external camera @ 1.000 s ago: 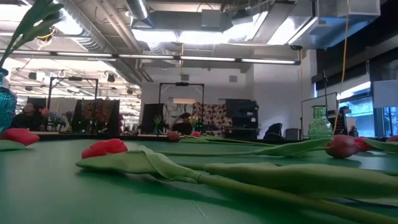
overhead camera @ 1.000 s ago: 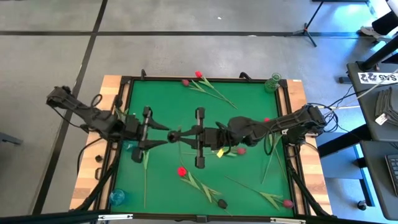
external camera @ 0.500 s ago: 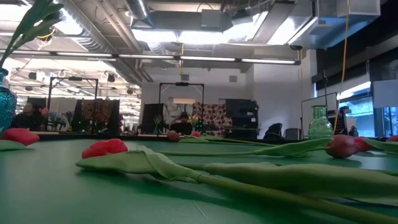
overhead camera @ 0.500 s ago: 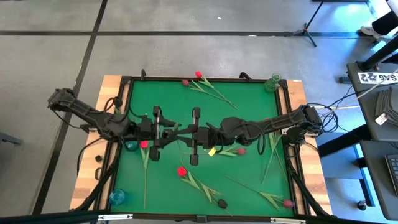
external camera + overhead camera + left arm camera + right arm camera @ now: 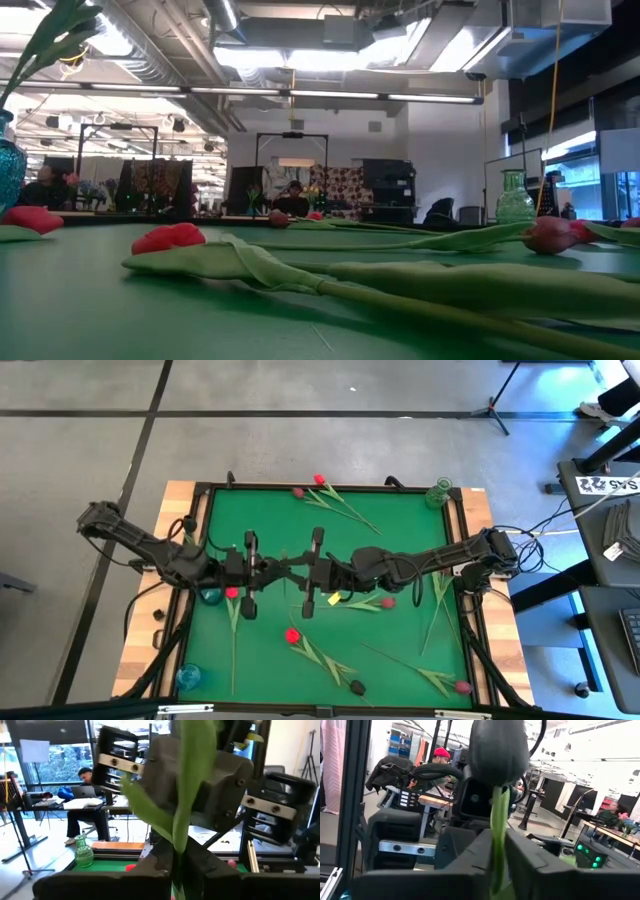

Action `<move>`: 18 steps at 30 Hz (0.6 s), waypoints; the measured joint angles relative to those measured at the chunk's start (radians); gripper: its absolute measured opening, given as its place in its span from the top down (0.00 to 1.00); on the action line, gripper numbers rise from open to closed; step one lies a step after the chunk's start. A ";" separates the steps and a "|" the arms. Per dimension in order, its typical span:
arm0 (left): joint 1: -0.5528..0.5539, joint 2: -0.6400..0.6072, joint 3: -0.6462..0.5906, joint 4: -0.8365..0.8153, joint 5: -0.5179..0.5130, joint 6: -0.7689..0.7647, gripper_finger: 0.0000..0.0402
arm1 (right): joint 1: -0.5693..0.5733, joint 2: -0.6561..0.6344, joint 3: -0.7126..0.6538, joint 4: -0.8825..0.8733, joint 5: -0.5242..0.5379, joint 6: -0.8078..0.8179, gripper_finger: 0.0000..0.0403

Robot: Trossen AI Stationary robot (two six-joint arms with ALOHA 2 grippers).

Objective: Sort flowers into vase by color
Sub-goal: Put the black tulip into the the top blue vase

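Green felt covers the tabletop (image 5: 400,530), and above its middle in the high view the two arms meet nose to nose over one flower. The left gripper (image 5: 262,568), which a second ago stood wide open and farther toward the left of the frame, has moved in and closed its fingers tight on the green stem of the dark tulip (image 5: 499,750); the left wrist view shows that stem and a leaf rising straight out from between them. The right gripper (image 5: 308,572), just beside it, has the same stem running between its fingers in its own wrist view, but whether it grips or has begun to let go I cannot tell. I judge this to be a mid-air handover: the left arm now has the flower, so the right can release and the left can carry it to a vase. The tulip hangs clear of the felt between the two grippers, its long axis seemingly upright, across the line joining them, with the near-black head at the top. Other flowers, among them a red tulip (image 5: 292,635), lie scattered on the felt; a green glass vase (image 5: 438,492) stands at the upper right corner.
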 joint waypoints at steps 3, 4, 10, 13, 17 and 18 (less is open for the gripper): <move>-0.039 -0.010 0.014 -0.016 -0.003 0.026 0.98 | 0.001 0.000 0.000 0.012 -0.001 -0.002 0.70; -0.055 -0.018 0.026 -0.031 -0.003 0.034 0.98 | 0.002 -0.003 0.000 0.015 -0.004 -0.002 0.65; -0.184 -0.113 0.137 -0.305 0.006 0.051 0.99 | 0.038 -0.069 0.001 0.022 0.002 -0.028 0.41; -0.265 -0.190 0.166 -0.430 0.014 0.053 0.99 | 0.065 -0.082 0.002 0.010 0.015 -0.047 0.35; -0.394 -0.316 0.175 -0.570 0.039 0.021 0.99 | 0.104 -0.082 0.001 -0.012 0.077 -0.064 0.34; -0.425 -0.344 0.175 -0.591 0.038 0.020 0.99 | 0.113 -0.082 0.001 -0.018 0.096 -0.069 0.34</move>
